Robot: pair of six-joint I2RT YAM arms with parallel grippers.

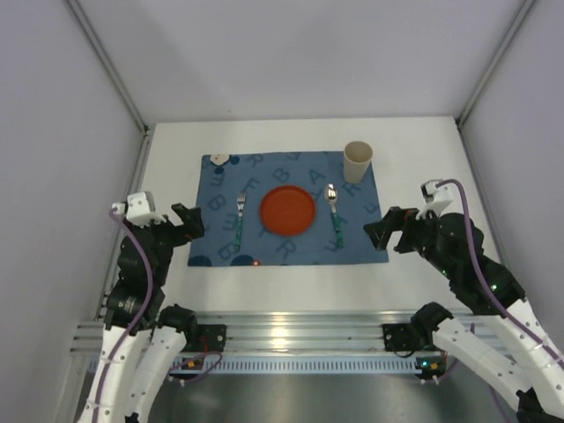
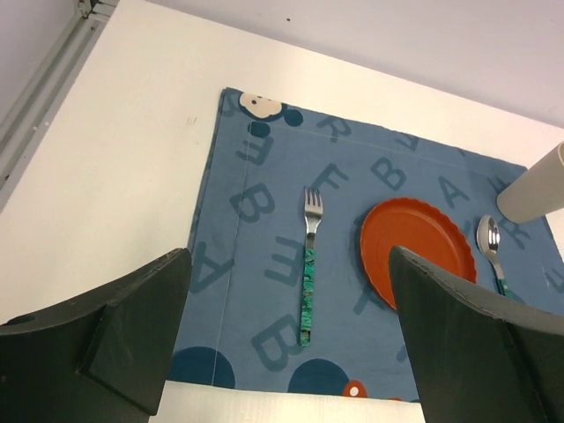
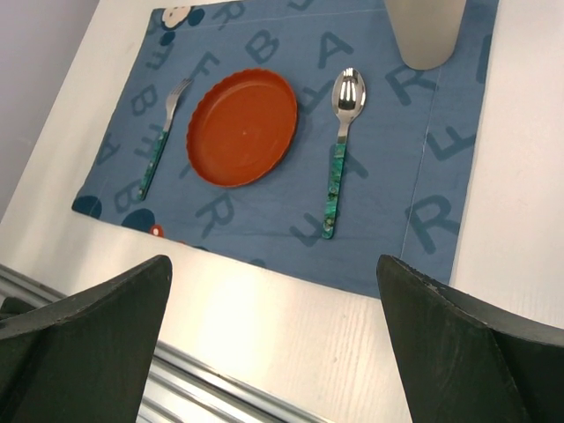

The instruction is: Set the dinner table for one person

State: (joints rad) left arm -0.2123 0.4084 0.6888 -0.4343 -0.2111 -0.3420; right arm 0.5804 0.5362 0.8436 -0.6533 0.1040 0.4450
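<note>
The white tabletop [image 1: 291,286] fills the floor of the booth, with its ribbed aluminium rail [image 1: 300,328] along the 6 o'clock edge in the top view. At its centre lies a blue letter-printed placemat [image 1: 300,251], flat and square to the edges.

The left arm [image 1: 141,256] reaches in from 8 o'clock. Its jaws are spread wide, hold nothing, and hang just off the placemat's 9 o'clock edge. The right arm [image 1: 467,256] comes in from 4 o'clock. Its jaws are likewise spread wide and empty, beside the placemat's 4 o'clock corner.

An orange round plate [image 1: 287,211] sits in the middle of the placemat. A beige cup [image 1: 358,161] stands upright on the placemat's 1 o'clock corner, apart from the plate.

A spoon [image 1: 334,216] lies at the plate's 3 o'clock, just beside it, bowl toward 12 o'clock. A fork [image 1: 240,218] lies at the plate's 9 o'clock, tines toward 12 o'clock. Both have green patterned handles and lie apart from the plate's rim.
</note>
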